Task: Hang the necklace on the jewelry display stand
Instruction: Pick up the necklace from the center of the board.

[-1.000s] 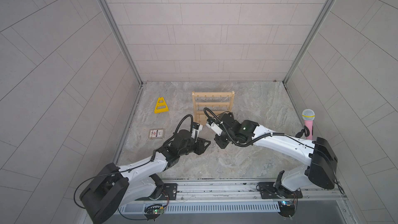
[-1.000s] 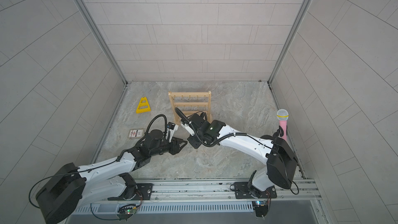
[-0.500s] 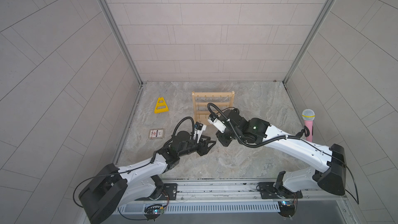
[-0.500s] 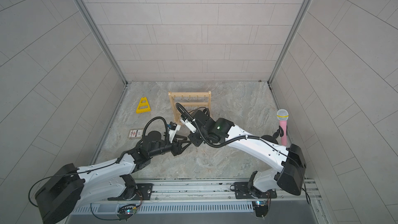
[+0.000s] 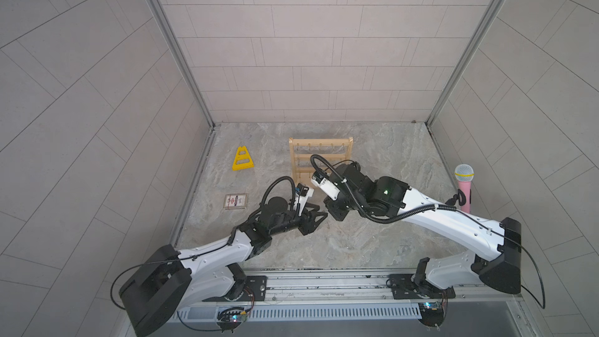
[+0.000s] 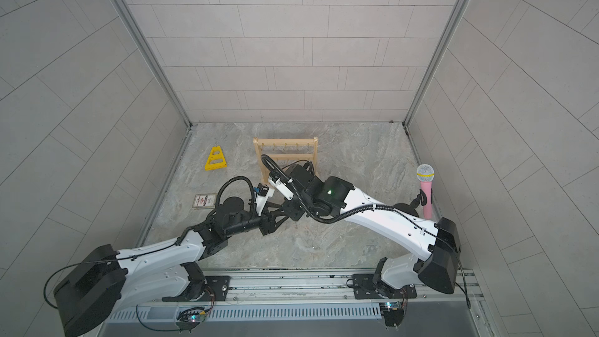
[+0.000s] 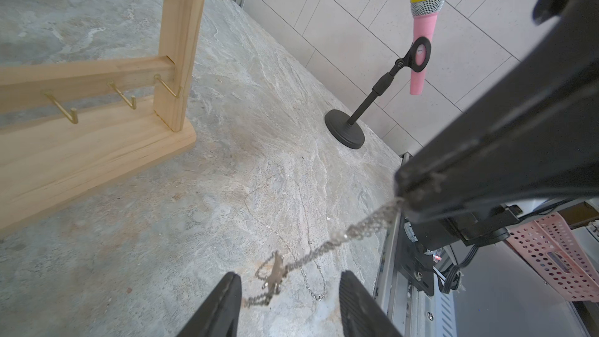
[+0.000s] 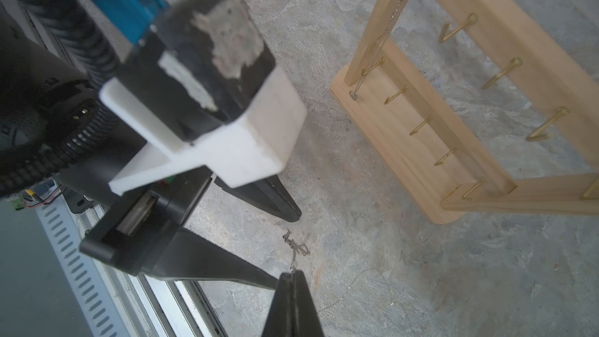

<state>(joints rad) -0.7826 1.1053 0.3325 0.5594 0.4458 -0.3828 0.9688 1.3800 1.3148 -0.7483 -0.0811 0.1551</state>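
Necklace (image 7: 325, 247), where was it? asked Sam.

It was up in the air over the middle of the worktop (image 5: 372, 241), said Ana. The right fingers (image 8: 293, 299) were shut tight on one end. From there it ran in a straight line to the left. Its loose end, with a small lumpy bit, dangled between the left fingers (image 7: 223, 306).

Were those holding it?

No. They were open, one on each side of the loose end. It was very close to one of them, but I could not tell if it touched.

And the jewelry display stand (image 5: 319, 140)?

It stood upright just on the far side of both sets of fingers. The right arm (image 5: 437, 222) was the nearer one to it.

So which way did the necklace lie?

Its long line went roughly left to right, the same way as the rows of hooks (image 7: 126, 98). I think that mattered most. The left fingers only had to shut where they were, and then both arms could carry it stretched out to a hook. A thin bit of chain (image 7: 319, 295) lay on the worktop below. I could not tell if it was part of the same necklace.
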